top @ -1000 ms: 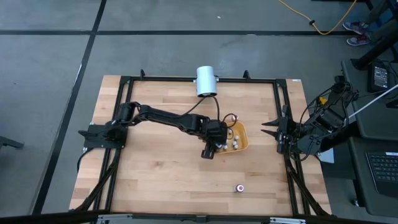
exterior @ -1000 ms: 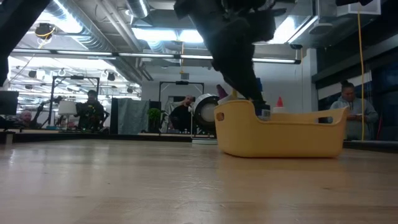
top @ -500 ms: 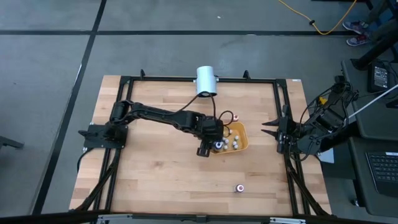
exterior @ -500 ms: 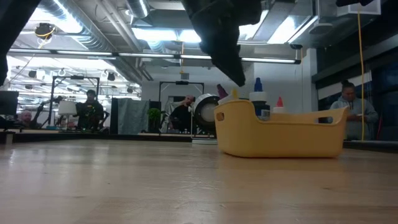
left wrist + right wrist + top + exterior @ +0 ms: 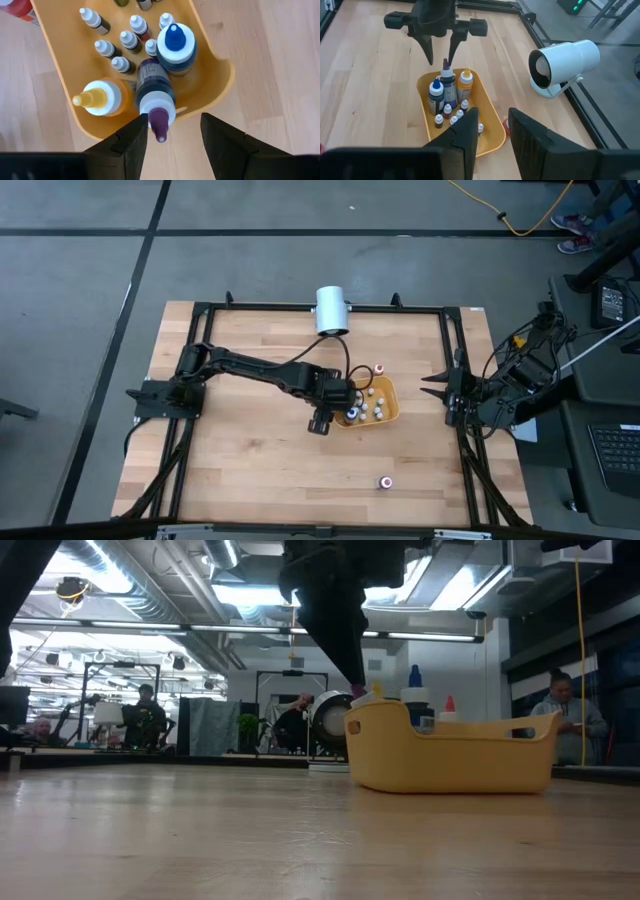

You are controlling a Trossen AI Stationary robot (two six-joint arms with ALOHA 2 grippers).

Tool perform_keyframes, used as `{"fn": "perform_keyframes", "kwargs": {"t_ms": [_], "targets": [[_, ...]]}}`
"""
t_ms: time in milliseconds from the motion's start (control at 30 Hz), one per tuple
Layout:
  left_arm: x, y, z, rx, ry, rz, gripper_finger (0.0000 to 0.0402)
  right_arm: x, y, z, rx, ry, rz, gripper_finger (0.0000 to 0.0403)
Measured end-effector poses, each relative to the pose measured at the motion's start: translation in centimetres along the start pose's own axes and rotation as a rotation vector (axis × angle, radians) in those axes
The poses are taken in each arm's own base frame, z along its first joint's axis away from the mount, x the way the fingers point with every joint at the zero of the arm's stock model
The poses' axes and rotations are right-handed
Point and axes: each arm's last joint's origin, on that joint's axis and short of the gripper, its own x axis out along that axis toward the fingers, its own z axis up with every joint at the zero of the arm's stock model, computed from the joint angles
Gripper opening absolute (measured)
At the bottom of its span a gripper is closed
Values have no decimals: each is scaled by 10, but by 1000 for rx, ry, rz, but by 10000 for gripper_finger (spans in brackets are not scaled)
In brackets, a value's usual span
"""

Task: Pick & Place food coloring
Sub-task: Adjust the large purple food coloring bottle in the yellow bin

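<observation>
The food coloring, several tiny white-capped dropper bottles, stands upright in the orange-yellow tray, also visible in the right wrist view. Beside them stand a blue-capped bottle and a yellow one. A purple-tipped bottle leans on the tray's end rim. My left gripper hangs open just above that end of the tray, a finger on either side of the purple tip, touching nothing. One more small bottle lies on the table. My right gripper waits open at the table's right edge.
A big white cylinder lies at the table's far edge. A small red-topped thing sits just behind the tray. A black frame runs round the table. Bare wood lies to the left of and in front of the tray.
My left gripper has risen out of the tray and drawn back toward the table's left edge. The bottles in the tray have stayed put, and the blue-capped one now shows uncovered in the low view.
</observation>
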Motion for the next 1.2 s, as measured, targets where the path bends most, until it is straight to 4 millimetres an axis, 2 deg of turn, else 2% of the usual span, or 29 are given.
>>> {"fn": "perform_keyframes", "kwargs": {"t_ms": [333,1200], "targets": [[-1,1,0,0,0,17,168,0,0,0,1,0,0,110],[-1,7,-1,-15,4,35,56,0,0,0,8,-1,1,110]]}}
